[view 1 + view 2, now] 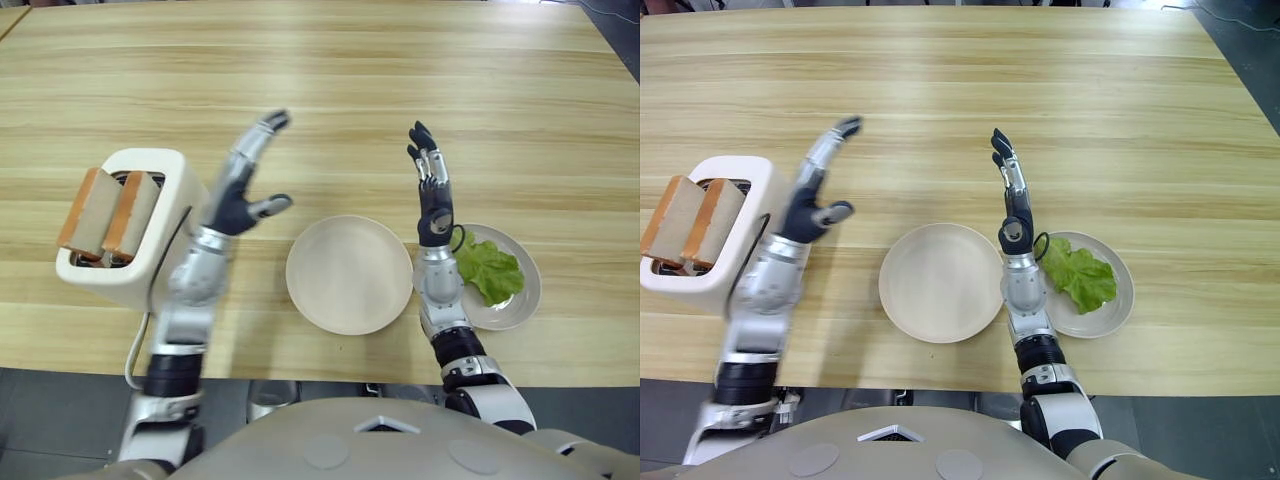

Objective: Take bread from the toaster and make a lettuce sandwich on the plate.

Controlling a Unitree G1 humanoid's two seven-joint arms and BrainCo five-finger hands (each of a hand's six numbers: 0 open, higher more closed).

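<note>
A white toaster (150, 190) stands at the table's left with two bread slices (108, 212) sticking up from its slots. An empty cream plate (349, 273) lies at the front centre. A green lettuce leaf (489, 268) rests on a smaller plate (522, 302) to its right. My left hand (245, 180) hangs open above the table, just right of the toaster, holding nothing. My right hand (430, 185) is raised between the two plates, fingers straight and open, empty.
The wooden table (400, 70) stretches wide and bare behind the hands. A cable (133, 355) runs from the toaster over the front edge.
</note>
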